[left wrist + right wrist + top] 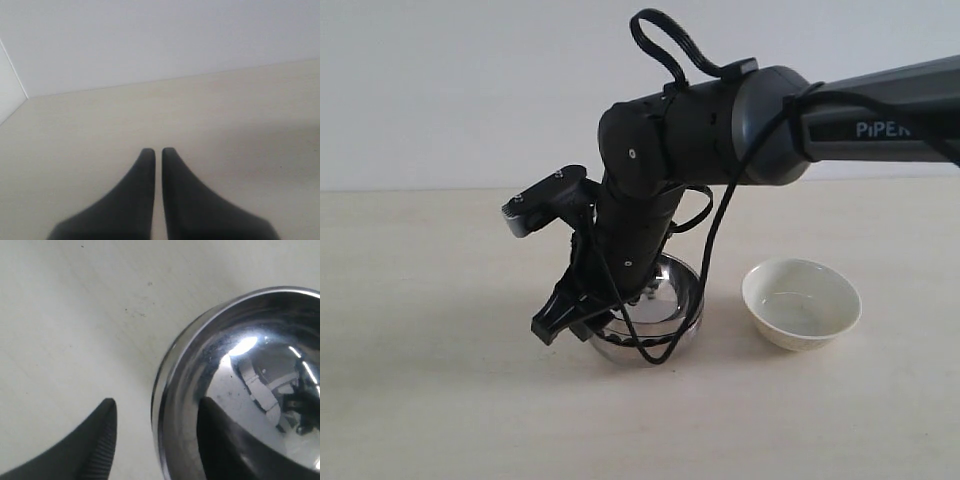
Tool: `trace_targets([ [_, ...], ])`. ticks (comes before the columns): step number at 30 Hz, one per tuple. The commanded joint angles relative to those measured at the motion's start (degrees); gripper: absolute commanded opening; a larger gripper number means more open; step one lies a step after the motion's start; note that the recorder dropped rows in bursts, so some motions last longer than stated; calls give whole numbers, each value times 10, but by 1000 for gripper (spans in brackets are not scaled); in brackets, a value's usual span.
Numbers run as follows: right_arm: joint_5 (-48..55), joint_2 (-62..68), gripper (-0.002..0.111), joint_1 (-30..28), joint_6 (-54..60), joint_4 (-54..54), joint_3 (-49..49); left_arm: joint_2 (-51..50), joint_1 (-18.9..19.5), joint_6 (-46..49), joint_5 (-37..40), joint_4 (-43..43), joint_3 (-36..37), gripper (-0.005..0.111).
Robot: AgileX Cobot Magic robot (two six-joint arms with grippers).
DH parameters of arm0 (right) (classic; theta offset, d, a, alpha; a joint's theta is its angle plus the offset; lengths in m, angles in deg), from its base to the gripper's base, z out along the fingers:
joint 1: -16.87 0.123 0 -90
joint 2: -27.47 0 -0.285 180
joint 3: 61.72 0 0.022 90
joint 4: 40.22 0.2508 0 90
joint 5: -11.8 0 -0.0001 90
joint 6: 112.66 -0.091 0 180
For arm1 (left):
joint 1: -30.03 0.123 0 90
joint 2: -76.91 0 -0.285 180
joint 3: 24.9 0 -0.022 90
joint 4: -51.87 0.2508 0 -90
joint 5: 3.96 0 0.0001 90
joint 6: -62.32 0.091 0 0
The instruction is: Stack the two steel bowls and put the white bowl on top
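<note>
The two steel bowls (678, 295) sit nested mid-worktop (440, 400), the white bowl (801, 303) apart at their 3 o'clock, as the spread right end effector (156, 405) straddles their 9 o'clock rim and the left end effector (158, 150) hangs almost pressed together.

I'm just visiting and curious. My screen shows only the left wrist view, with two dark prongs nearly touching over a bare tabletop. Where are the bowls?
Observer: The exterior view shows a steel bowl on the table, near the middle, under the right arm.
Visitor: What is that arm doing?
Observer: The right pincer is open and straddles the bowl's rim, with one finger inside and one outside.
Visitor: And the white one?
Observer: The white bowl stands upright to the right of the steel bowl in that view, apart from it, with nothing touching it.
</note>
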Motion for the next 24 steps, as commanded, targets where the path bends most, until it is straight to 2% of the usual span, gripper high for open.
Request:
trace_targets([
  [1, -10, -4, 43, 0, -5, -1, 2, 2, 1, -6, -4, -4, 2, 4],
  [3, -10, -1, 36, 0, -5, 5, 2, 2, 1, -6, -4, -4, 2, 4],
  [7, -1, 6, -1, 0, -2, 5, 2, 2, 1, -6, -4, -4, 2, 4],
  [24, 48, 10, 0, 0, -16, -49, 1, 2, 1, -6, -4, -4, 2, 4],
])
